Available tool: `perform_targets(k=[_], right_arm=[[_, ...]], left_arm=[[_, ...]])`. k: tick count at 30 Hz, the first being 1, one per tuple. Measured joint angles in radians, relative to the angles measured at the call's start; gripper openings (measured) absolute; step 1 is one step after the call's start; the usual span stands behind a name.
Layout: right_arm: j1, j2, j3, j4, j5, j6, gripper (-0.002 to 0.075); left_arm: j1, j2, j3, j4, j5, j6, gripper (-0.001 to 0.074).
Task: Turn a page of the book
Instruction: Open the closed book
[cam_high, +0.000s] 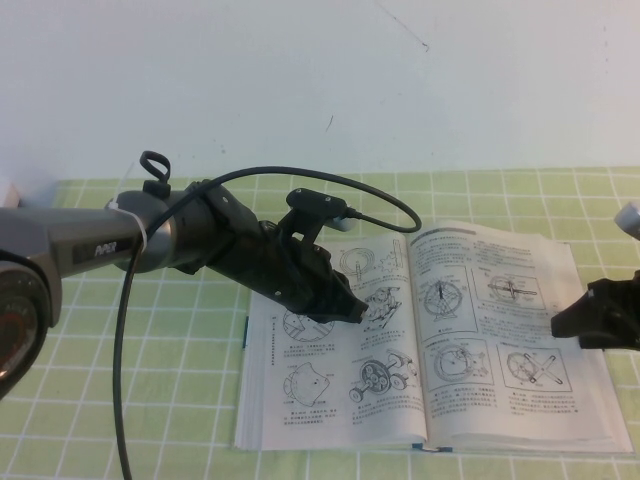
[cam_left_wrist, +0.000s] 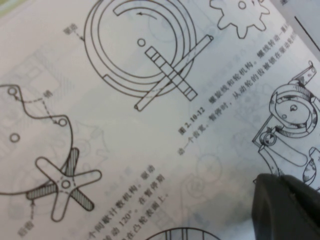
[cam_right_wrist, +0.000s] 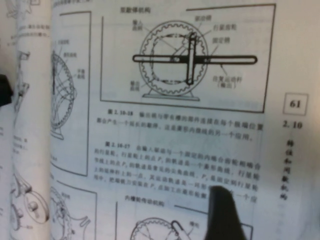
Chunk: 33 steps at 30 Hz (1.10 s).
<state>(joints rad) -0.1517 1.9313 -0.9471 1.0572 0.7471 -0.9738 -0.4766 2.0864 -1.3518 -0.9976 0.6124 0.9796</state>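
Thick white textbook (cam_high: 440, 400) with black mechanism drawings lies open flat on green checked surface (cam_high: 150, 400). Left gripper (cam_high: 357, 308) presses down on left-hand page (cam_high: 300, 380); finger spread cannot tell. Right gripper (cam_high: 568, 326) hovers beside book's right edge; finger spread cannot tell, nothing held.

A: Where is the book (cam_high: 430, 390)?
B: It lies open on the worktop (cam_high: 150, 400), near the front edge, a little to the right of the middle.
A: And the left gripper (cam_high: 360, 308)?
B: It is over the book's left page (cam_high: 320, 380), close to the spine, with its arm coming from the left.
A: The right gripper (cam_high: 572, 325)?
B: At the right edge of the book, over its right side.
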Motion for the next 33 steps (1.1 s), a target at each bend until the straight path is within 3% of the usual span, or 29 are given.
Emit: perform_targets(k=[21,33], right_arm=[[-0.001,0.020,0.000,0.124,0.036,-0.081,0.0395],[0.004,0.022,0.000,0.191,0.101,-0.111,0.0351]], left_arm=[[0.002,0.000,0.000,0.000,0.000,0.003,-0.0004],[0.002,0.000,0.000,0.000,0.001,0.003,-0.0004]])
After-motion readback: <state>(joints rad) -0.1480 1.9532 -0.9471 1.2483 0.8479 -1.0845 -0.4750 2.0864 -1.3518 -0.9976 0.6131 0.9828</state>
